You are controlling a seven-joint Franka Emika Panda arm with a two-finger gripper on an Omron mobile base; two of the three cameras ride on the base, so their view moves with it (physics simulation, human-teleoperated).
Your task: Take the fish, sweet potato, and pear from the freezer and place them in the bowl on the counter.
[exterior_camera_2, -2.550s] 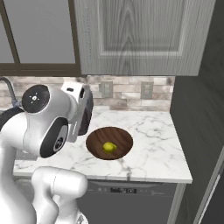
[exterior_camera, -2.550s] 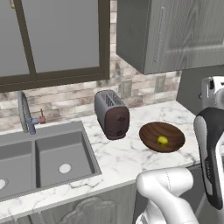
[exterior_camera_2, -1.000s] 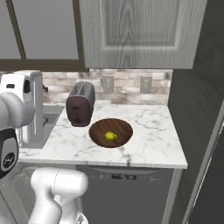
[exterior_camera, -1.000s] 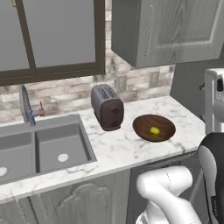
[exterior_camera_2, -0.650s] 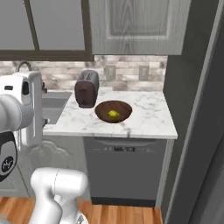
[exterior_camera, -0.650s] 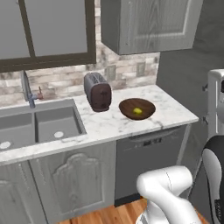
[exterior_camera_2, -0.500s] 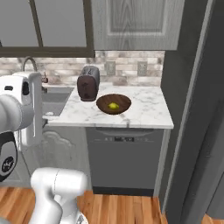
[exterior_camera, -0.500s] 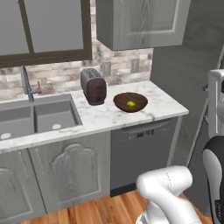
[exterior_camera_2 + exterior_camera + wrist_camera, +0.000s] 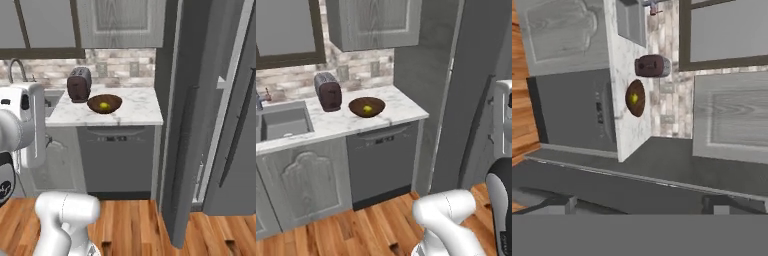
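The dark wooden bowl (image 9: 367, 107) (image 9: 104, 103) (image 9: 635, 98) rests on the white marble counter (image 9: 398, 107) (image 9: 135, 112) and holds the yellow-green pear (image 9: 367, 108) (image 9: 104, 105) (image 9: 633, 99). The tall dark grey freezer (image 9: 456, 95) (image 9: 240, 100) stands right of the counter. One freezer door (image 9: 182, 130) hangs swung out, with a white strip at its edge. The fish and the sweet potato are out of view. My gripper (image 9: 639, 207) is open and empty, well away from the counter and pointing toward it, the view rolled sideways.
A dark toaster (image 9: 327, 91) (image 9: 79, 84) (image 9: 652, 66) stands left of the bowl, with a sink (image 9: 283, 122) (image 9: 631, 20) beyond. A dishwasher front (image 9: 381, 160) (image 9: 117, 157) sits under the counter. Wall cabinets (image 9: 376, 22) hang above. Wood floor (image 9: 135, 220) lies between me and the units.
The whole picture has shifted: the base has backed away from the counter and turned right, bringing the freezer and floor into view. The pear stays in the bowl. The gripper stays open.
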